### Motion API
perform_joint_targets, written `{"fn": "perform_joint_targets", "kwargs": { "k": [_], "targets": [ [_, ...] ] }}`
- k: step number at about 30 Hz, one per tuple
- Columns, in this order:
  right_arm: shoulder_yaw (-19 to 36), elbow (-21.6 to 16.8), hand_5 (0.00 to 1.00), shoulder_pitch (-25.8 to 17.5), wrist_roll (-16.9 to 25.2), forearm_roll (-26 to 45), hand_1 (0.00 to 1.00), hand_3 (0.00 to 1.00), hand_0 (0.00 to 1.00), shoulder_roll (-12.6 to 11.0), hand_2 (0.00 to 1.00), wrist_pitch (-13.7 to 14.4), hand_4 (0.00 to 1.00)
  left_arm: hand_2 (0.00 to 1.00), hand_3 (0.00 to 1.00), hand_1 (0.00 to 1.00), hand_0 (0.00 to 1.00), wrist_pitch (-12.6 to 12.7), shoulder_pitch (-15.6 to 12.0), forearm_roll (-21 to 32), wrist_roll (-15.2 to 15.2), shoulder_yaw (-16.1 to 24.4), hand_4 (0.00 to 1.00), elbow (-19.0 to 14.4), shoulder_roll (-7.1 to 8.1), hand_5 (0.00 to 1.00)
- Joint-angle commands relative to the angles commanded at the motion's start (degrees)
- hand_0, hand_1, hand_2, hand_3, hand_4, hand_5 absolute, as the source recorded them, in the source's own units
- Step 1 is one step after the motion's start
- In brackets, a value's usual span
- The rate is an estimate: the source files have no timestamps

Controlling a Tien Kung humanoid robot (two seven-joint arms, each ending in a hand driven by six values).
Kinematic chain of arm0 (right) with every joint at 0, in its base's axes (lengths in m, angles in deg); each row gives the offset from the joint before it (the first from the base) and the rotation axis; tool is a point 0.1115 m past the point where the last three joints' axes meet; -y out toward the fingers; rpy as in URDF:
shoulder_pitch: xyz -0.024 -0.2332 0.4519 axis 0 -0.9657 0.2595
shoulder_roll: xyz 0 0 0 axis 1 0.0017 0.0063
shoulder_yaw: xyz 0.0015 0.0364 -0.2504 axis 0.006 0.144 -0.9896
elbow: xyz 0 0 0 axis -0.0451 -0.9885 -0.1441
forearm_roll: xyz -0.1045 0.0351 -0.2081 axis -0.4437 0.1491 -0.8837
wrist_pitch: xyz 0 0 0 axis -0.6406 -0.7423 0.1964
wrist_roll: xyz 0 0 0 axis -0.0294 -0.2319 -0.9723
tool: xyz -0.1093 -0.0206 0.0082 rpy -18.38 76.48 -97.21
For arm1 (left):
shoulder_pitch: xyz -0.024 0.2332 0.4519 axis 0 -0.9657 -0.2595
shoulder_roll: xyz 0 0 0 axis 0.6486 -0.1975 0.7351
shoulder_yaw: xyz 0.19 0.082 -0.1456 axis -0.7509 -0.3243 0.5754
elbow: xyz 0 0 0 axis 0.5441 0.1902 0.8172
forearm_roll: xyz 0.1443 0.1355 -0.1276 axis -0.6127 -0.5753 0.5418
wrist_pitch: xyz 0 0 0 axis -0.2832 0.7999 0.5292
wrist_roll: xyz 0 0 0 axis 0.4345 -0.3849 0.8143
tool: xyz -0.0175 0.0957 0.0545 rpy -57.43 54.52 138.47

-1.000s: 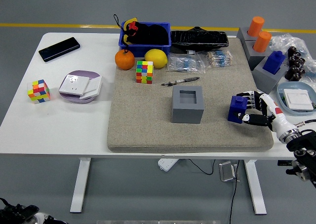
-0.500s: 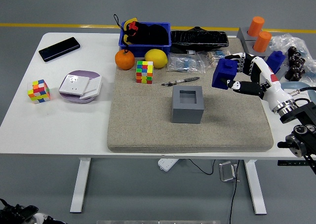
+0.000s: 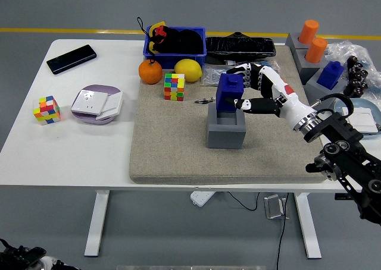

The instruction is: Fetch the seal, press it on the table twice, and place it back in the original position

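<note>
My right hand (image 3: 245, 91) is shut on a blue seal (image 3: 228, 93) and holds it upright over the square hollow of the grey holder block (image 3: 225, 129) in the middle of the beige mat (image 3: 172, 145). The seal's bottom sits at the block's top opening; I cannot tell how deep it is in. My right arm (image 3: 333, 148) reaches in from the lower right. My left arm is partly in view at the bottom left corner.
A pen (image 3: 205, 100) lies behind the block. A colour cube (image 3: 174, 87), an orange (image 3: 150, 72) and a lemon (image 3: 188, 70) sit at the mat's back left. More grey holders with orange (image 3: 308, 32) and blue seals (image 3: 330, 75) stand at the right. A blue bin (image 3: 175, 44) is at the back.
My right hand lifted the blue seal from the mat's right side and carried it left to just above the grey block.
</note>
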Motion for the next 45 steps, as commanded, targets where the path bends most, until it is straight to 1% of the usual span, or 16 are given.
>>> {"fn": "perform_joint_targets", "kwargs": {
  "k": [3,7,13,19,25,45],
  "targets": [
    [-1.2,2.64,0.002,1.24,0.41,0.35,0.36,0.347,0.493,0.99,0.365,-0.31,0.65,0.684,0.751,0.691,0.72,-0.03,0.01,-0.26,-0.03,0.14,0.676,-0.01,0.07,0.263],
    [-2.0,5.28,0.002,2.2,0.83,0.59,0.36,0.347,0.493,1.73,0.365,-0.78,0.65,0.684,0.751,0.691,0.72,-0.03,0.08,-0.43,-0.02,0.2,0.676,-0.01,0.12,0.263],
    [-3.03,8.36,0.002,2.5,1.52,1.18,0.358,0.347,0.496,1.85,0.365,-1.34,0.657,0.684,0.751,0.691,0.72,0.09,0.07,0.5,0.26,-0.25,0.676,0.16,0.13,0.263],
    [-3.84,10.77,0.002,2.25,2.27,2.08,0.36,0.347,0.496,1.91,0.365,-1.32,0.659,0.684,0.751,0.691,0.72,0.1,0.16,0.28,0.33,-0.11,0.677,0.17,0.27,0.263],
    [-4.29,12.05,0.002,2.27,2.47,2.48,0.357,0.346,0.497,2.03,0.365,-1.36,0.666,0.684,0.751,0.691,0.72,0.11,0.17,0.61,0.45,-0.39,0.677,0.16,0.17,0.264],
    [-5.6,12.7,0.002,2.57,2.66,2.96,0.361,0.344,0.504,2.34,0.365,-1.62,0.67,0.684,0.752,0.691,0.72,0.13,0.23,0.38,0.44,-0.24,0.676,0.21,0.16,0.265]
  ]
}}
